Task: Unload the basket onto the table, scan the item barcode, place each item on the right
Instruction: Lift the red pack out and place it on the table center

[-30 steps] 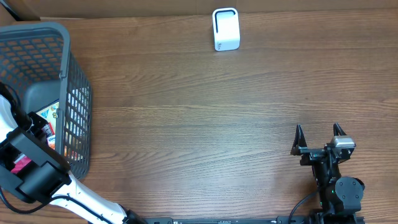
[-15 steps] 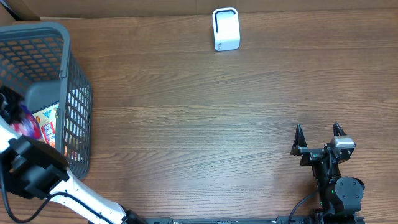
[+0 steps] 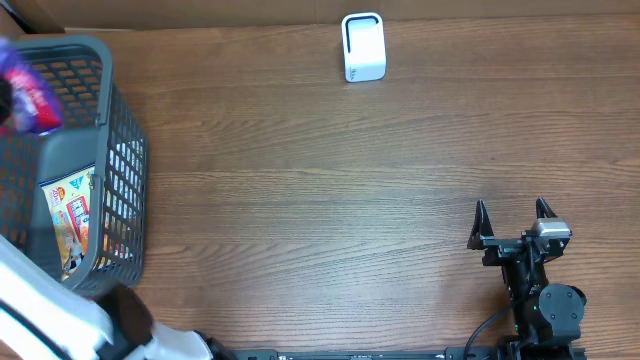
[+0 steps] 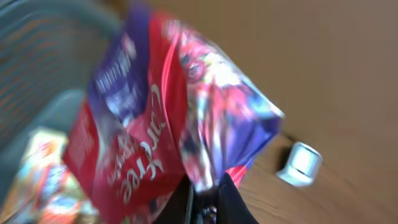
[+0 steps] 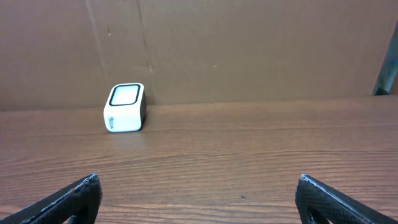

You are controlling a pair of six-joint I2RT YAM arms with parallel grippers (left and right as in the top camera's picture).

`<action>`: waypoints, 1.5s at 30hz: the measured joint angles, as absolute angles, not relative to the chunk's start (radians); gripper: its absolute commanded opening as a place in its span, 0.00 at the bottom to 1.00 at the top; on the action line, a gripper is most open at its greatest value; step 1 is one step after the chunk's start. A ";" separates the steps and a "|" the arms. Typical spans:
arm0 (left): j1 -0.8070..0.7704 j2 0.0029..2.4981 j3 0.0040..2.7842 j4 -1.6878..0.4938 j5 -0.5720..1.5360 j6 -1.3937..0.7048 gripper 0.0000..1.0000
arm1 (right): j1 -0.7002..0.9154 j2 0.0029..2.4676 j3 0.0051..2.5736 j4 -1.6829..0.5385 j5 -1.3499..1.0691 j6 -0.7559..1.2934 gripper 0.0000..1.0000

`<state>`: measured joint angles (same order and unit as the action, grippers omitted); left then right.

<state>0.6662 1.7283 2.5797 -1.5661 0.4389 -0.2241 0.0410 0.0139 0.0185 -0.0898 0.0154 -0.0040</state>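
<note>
— Left claw (image 4: pixel 205 190)?
— Clamped tight on a purple-and-red pantyliner pack (image 4: pixel 155 124), up over the grey basket (image 3: pixel 122 170)'s far corner.
— Right claw (image 3: pixel 511 212)?
— Spread wide, holding nothing, at the counter (image 3: pixel 320 200)'s near edge, well apart from the white scanner (image 3: pixel 363 46).

Wood-grain bench (image 3: pixel 330 170) fills most of the overhead view, grain running side to side. At its left end: grey plastic mesh basket (image 3: pixel 122 170), upright, open top, solid grey floor. Inside, an orange-and-white packet (image 3: pixel 72 215) sits low, close to the mesh side nearer mid-bench (print too small to read). Some red shows thru the mesh beside it, can't tell what. Brown cardboard wall (image 5: pixel 249 50) stands along the bench's far edge, w/ a vertical seam left of centre in the right wrist view. Grey metal bar (image 5: pixel 387 62) slants at that view's right edge. In the left wrist view, basket & packet are just blur.
</note>
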 measured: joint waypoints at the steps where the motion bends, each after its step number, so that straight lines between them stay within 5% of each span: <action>1: 0.624 1.692 2.584 -1.563 0.449 -0.224 0.04 | 0.041 0.014 0.019 -0.089 0.015 -0.004 1.00; 16: -0.060 1.760 2.603 -1.641 0.395 -0.213 0.04 | 0.041 0.014 0.019 -0.090 0.015 -0.004 1.00; 30: -0.224 1.945 2.536 -1.684 0.308 -0.229 0.06 | 0.041 0.014 0.019 -0.090 0.015 -0.004 1.00; 32: -0.267 1.950 2.463 -1.683 0.330 -0.224 0.15 | 0.041 0.014 0.019 -0.090 0.016 -0.004 1.00; 35: -0.341 1.954 2.328 -1.686 0.353 -0.202 0.46 | 0.041 0.014 0.019 -0.089 0.015 -0.004 1.00; 37: -0.391 1.963 2.234 -1.685 0.364 -0.193 0.53 | 0.041 0.014 0.019 -0.090 0.016 -0.004 1.00; 39: -0.432 1.970 2.149 -1.687 0.371 -0.183 0.50 | 0.041 0.014 0.019 -0.090 0.016 -0.004 1.00; 41: -0.467 1.974 2.079 -1.687 0.374 -0.179 0.25 | 0.041 0.014 0.019 -0.089 0.015 -0.004 1.00; 45: -0.538 1.977 1.946 -1.686 0.379 -0.159 0.05 | 0.041 0.014 0.019 -0.090 0.015 -0.004 1.00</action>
